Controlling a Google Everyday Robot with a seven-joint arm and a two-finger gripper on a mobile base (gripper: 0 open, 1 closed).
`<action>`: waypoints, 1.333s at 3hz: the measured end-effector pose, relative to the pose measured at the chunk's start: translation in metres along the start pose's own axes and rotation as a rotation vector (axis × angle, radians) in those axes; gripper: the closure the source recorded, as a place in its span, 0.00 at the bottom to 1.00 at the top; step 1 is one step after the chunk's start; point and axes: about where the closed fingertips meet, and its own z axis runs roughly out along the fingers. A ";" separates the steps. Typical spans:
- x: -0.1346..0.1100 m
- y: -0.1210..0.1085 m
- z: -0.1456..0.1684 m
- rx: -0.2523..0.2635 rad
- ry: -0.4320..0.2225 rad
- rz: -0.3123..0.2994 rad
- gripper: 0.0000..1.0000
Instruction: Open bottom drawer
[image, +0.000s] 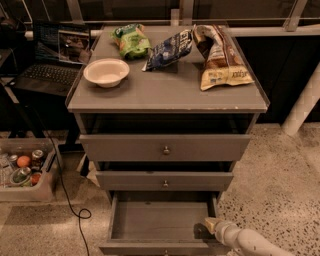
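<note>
The bottom drawer (160, 220) of the grey cabinet stands pulled out towards me, and its plain grey inside shows. Its front lies at the lower edge of the picture, mostly cut off. My gripper (209, 226) is at the drawer's near right corner, just inside the right wall, on the end of my white arm (247, 241), which comes in from the lower right. The middle drawer (164, 181) and the top drawer (165, 148) each stand slightly out, each with a small round knob.
On the cabinet top are a white bowl (106, 71), a green bag (131, 40), a blue bag (167, 50) and a brown bag (220, 57). A laptop (50, 65) and a bin of cans (25, 170) are at the left, with a cable (70, 200) on the floor. A white post (302, 105) stands at the right.
</note>
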 end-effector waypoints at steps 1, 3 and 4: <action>0.000 0.000 0.000 0.000 0.000 0.000 0.31; 0.000 0.000 0.000 0.000 0.000 0.000 0.00; 0.000 0.000 0.000 0.000 0.000 0.000 0.00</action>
